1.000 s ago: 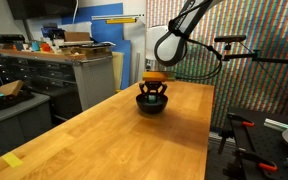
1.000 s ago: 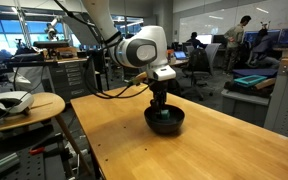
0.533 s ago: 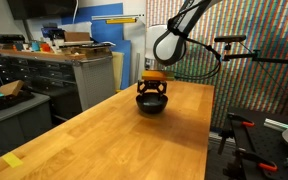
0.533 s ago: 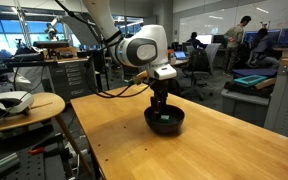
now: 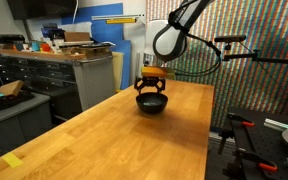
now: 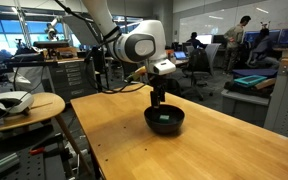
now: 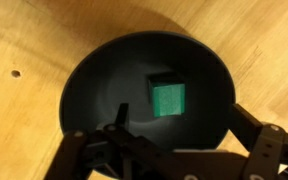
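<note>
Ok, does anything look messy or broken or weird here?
No, nothing stands out. The black bowl sits upright on the wooden table, the little green block lies inside it, and the open pincer hangs just above. Nothing is spilled or tipped.

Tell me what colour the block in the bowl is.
Green. The block lies in the black bowl, clearest in the wrist view.
</note>
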`<state>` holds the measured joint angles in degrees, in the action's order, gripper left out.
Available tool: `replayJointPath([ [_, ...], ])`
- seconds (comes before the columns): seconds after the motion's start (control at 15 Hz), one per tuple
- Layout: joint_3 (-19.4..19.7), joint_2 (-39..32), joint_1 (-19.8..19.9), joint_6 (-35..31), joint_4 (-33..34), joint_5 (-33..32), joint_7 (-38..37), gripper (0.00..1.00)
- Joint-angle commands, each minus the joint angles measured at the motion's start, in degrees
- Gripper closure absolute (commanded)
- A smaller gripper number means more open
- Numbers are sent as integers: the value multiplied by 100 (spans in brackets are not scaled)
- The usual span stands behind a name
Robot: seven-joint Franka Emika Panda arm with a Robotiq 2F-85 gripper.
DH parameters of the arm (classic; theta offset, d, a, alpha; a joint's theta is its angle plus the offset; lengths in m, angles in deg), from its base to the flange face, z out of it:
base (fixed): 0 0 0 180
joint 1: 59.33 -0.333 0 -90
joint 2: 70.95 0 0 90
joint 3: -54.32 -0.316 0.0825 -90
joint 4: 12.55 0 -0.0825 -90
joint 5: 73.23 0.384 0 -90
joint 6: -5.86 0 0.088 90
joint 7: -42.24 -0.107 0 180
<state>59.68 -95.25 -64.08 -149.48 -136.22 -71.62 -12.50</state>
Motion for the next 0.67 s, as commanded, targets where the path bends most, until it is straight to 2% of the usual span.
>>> replayJointPath([
  [0.0, -94, 557, -27, 217, -281, 95, 483, 0],
  [0.4, -45, 1279, -317, 876, -557, -483, 686, 0],
  [0.6, -146, 1654, -381, 1046, -718, -851, 683, 0],
])
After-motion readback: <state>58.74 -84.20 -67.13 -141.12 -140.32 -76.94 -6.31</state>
